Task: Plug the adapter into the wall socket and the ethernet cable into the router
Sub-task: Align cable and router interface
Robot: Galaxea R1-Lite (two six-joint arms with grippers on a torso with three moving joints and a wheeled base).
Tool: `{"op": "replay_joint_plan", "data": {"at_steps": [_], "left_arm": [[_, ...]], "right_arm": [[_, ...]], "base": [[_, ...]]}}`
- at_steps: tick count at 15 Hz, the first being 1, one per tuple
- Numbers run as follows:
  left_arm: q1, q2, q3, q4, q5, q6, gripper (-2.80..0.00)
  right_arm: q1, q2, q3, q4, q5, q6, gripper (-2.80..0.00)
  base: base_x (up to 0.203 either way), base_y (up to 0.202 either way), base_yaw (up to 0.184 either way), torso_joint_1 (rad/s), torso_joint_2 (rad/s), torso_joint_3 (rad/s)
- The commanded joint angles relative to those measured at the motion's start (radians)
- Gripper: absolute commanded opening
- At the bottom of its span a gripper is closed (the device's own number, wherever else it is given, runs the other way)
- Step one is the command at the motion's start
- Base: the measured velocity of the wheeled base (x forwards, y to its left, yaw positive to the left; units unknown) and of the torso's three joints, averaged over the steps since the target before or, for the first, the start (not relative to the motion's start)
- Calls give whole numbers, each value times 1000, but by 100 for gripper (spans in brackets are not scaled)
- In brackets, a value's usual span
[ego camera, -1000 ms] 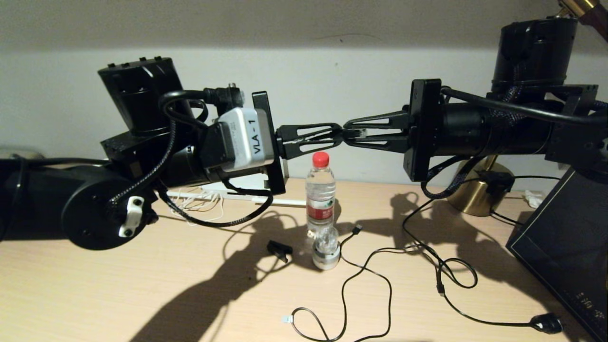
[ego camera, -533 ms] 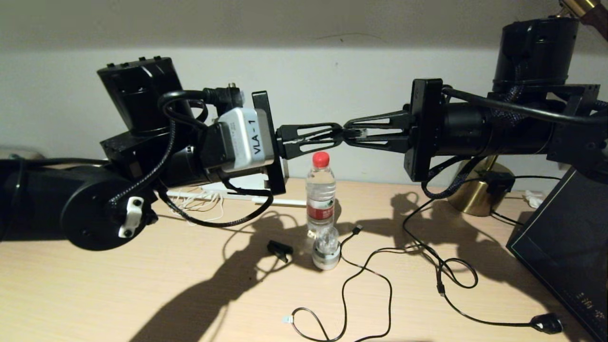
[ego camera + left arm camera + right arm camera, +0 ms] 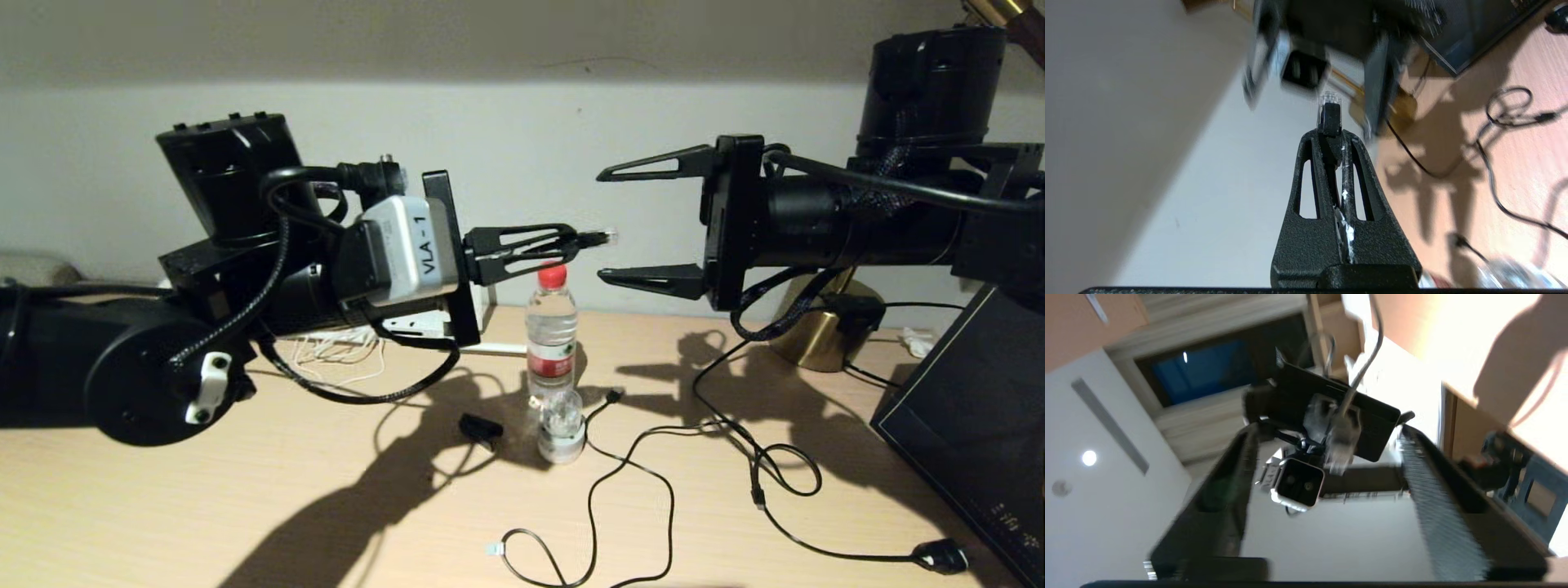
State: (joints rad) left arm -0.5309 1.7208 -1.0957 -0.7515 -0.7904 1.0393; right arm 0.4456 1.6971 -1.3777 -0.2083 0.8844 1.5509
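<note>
Your left gripper (image 3: 571, 242) is raised above the desk (image 3: 326, 490) with its jaws clenched on the ethernet cable (image 3: 594, 238). The clear clip connector and its black boot project just beyond the fingertips; the left wrist view confirms the plug (image 3: 1329, 112) pinched between the two fingers.

Your right gripper (image 3: 608, 224) faces it at the same height, jaws released and spread wide, one finger above and one below the connector's line. The plug's tip sits just inside that gap, touching neither right finger. The right wrist view shows the connector (image 3: 1340, 443) between the open fingers, blurred.

Below the two grippers stands a bottle (image 3: 550, 339) with a red cap. A small clear jar (image 3: 561, 425) stands just in front of it.

Several black cables (image 3: 653, 482) loop across the desk, well below the jaws. One ends in a black mains plug (image 3: 940, 556) at the near right.

The router (image 3: 420, 322) is mostly hidden behind your left wrist; only a white edge and one antenna lying on the desk show.

You cannot locate the adapter or the socket in these views.
</note>
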Motion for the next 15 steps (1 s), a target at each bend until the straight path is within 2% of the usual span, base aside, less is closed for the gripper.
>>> {"op": "replay_joint_plan", "data": {"at_steps": [1,3,5,6,8,9,11,12,14,15], "left_arm": [[62,-62,89,-4,-8,-58,-280],[119,-130,163,-2,-12,-217,-280],[153,-191,211,-2,12,-434,-280],[170,-222,221,1,54,-538,-280],[198,-316,266,17,128,-797,-280],[210,-368,303,42,150,-899,-280],[245,-451,355,178,208,-1061,-280],[255,-465,371,211,247,-1126,-280],[285,-474,383,224,330,-1284,-280],[299,-470,381,228,358,-1341,-280]], "right_arm": [[-49,-62,14,-3,-32,-3,0],[-75,-157,51,7,-86,-94,0],[-77,-292,115,72,-162,-291,0],[-70,-355,145,146,-249,-429,0],[-47,-470,231,262,-538,-693,0],[-38,-534,288,283,-628,-780,-280],[-29,-685,409,306,-712,-882,-280],[-28,-749,474,313,-744,-913,-280],[-28,-866,635,320,-858,-1006,-280],[-28,-921,714,321,-936,-1063,-280]], "base": [[0,0,0,0,0,0],[0,0,0,0,0,0],[0,0,0,0,0,0],[0,0,0,0,0,0],[0,0,0,0,0,0],[0,0,0,0,0,0],[0,0,0,0,0,0],[0,0,0,0,0,0],[0,0,0,0,0,0],[0,0,0,0,0,0]]}}
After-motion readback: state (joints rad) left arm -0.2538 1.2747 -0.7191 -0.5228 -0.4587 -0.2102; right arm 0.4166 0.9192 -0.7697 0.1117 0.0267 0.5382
